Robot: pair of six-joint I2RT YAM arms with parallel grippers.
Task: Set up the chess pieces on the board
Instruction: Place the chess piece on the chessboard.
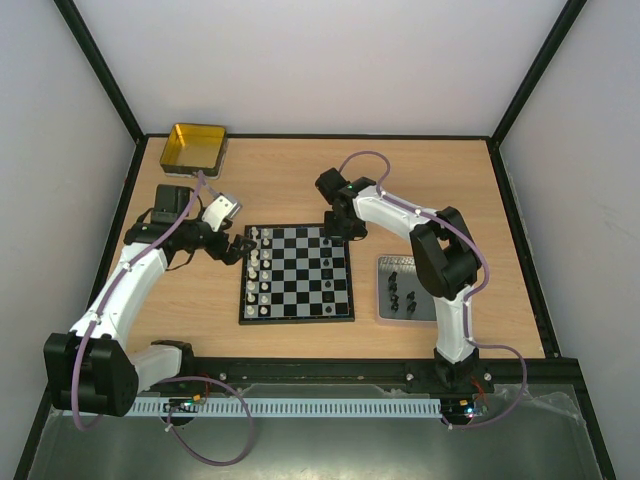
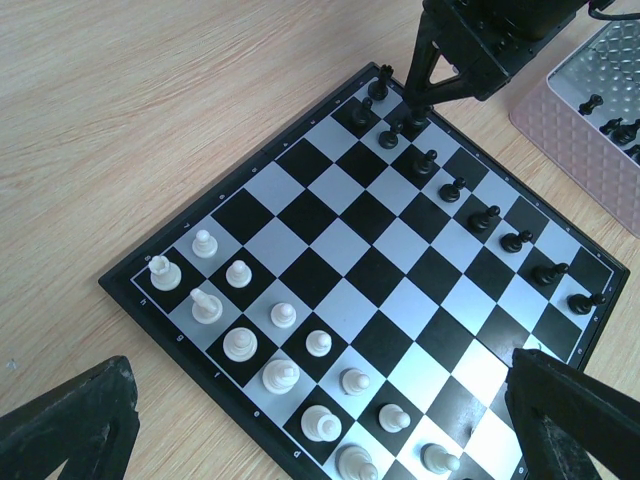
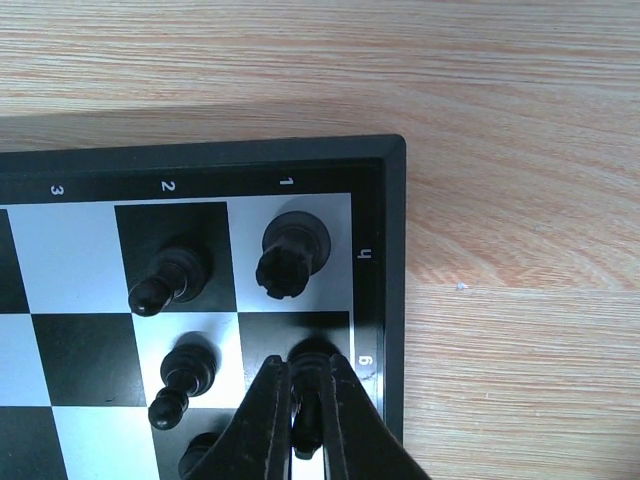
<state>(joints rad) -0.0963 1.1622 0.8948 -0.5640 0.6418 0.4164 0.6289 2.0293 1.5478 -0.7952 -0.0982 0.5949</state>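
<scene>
right gripper (image 3: pixel 308 372), pinched on a black piece (image 3: pixel 306 415) by the board's (image 3: pixel 388 250) edge, may topple 2 close neighbours (image 3: pixel 185 375) while opening.

The top external view looks steeply down from behind the arms (image 1: pixel 130 280), far enough back to hold the whole table (image 1: pixel 300 170) with the board (image 1: pixel 297 272) in the middle. The left wrist view faces slantwise across the board from its left side, close in, with its own fingers (image 2: pixel 70 420) in the bottom corners. The right wrist view looks almost straight down, very near, on one far corner. Both wrist views share this corner — the right gripper (image 2: pixel 413 120) stands there
</scene>
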